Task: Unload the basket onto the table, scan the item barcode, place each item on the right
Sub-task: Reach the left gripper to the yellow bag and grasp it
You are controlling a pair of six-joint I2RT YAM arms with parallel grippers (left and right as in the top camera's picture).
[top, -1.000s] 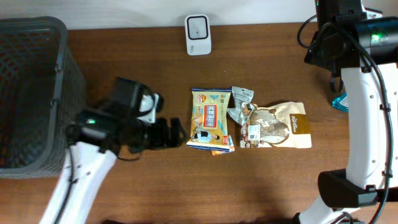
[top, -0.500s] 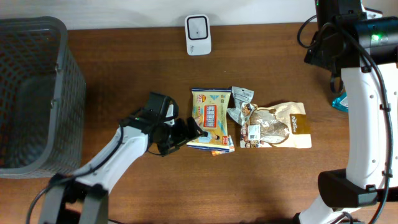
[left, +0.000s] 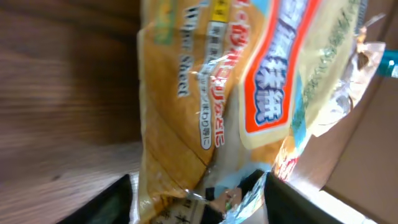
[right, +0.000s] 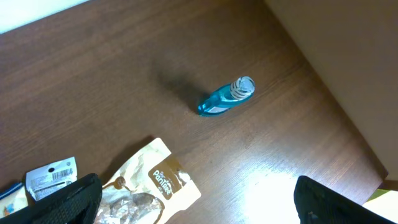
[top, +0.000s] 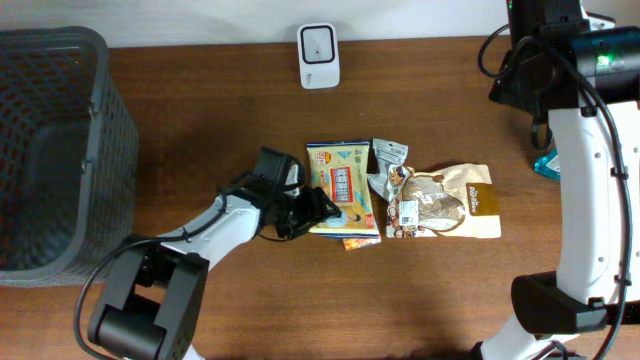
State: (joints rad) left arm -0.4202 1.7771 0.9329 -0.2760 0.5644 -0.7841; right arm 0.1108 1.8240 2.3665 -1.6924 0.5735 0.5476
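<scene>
My left gripper (top: 316, 208) astride the yellow snack packet (top: 345, 185), whether clamped I cannot tell, right gripper (right: 198, 202) spread wide, empty

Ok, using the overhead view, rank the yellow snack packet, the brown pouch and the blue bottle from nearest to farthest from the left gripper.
1. Yellow snack packet, at the fingers.
2. Brown pouch, further right.
3. Blue bottle, far right edge.
</scene>
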